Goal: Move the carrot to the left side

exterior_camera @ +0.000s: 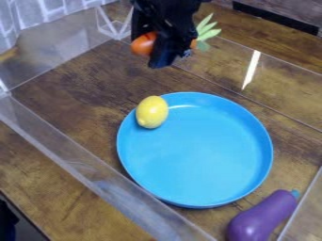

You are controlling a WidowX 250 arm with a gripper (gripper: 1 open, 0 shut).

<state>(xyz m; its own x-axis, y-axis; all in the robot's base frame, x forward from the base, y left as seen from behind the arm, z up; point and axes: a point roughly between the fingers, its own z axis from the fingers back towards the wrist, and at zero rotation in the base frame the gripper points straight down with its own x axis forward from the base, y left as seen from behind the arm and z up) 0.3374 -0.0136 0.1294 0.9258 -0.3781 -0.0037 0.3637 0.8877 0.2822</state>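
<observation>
The carrot is orange with a light green leafy top that sticks out to the right. It hangs above the wooden table at the top middle of the camera view, mostly covered by my black gripper. My gripper is shut on the carrot and points steeply down, above and behind the blue plate.
A yellow lemon lies on the plate's left rim. A purple eggplant lies at the bottom right, off the plate. Clear plastic walls border the wooden table on the left and front.
</observation>
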